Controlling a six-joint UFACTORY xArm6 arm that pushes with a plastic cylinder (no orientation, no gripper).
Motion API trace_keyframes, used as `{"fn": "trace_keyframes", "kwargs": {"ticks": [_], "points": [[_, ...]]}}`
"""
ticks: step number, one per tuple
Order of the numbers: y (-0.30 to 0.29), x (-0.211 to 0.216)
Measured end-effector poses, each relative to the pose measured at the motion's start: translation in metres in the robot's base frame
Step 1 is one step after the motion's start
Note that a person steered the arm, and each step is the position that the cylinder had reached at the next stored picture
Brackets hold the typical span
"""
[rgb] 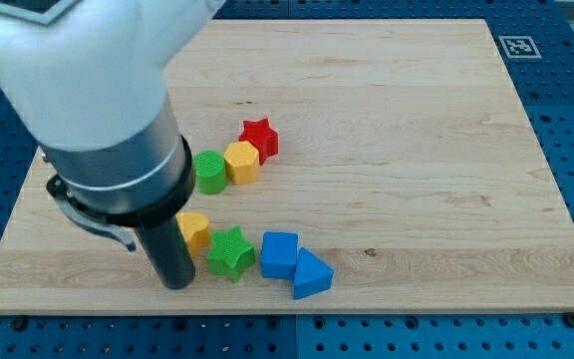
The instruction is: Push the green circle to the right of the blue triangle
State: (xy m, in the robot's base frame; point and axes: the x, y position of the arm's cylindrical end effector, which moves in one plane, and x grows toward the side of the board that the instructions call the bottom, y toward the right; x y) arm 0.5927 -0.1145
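Observation:
The green circle (209,171) sits left of centre, touching a yellow block (241,162) on its right. The blue triangle (311,274) lies near the view's bottom, touching a blue block (279,254) on its upper left. My tip (176,283) is at the end of the dark rod, near the view's bottom left. It stands just left of a green star (230,252) and below an orange block (194,229). The tip is below the green circle and well left of the blue triangle.
A red star (259,138) touches the yellow block's upper right. The wooden board (417,150) lies on a blue perforated table. The arm's large white and grey body (98,110) covers the board's upper left part.

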Motion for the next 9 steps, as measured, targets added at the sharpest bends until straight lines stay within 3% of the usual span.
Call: {"fn": "trace_keyframes", "kwargs": {"ticks": [3,5,9], "points": [[0.004,-0.057],[0.007,-0.053],[0.093,-0.069]]}}
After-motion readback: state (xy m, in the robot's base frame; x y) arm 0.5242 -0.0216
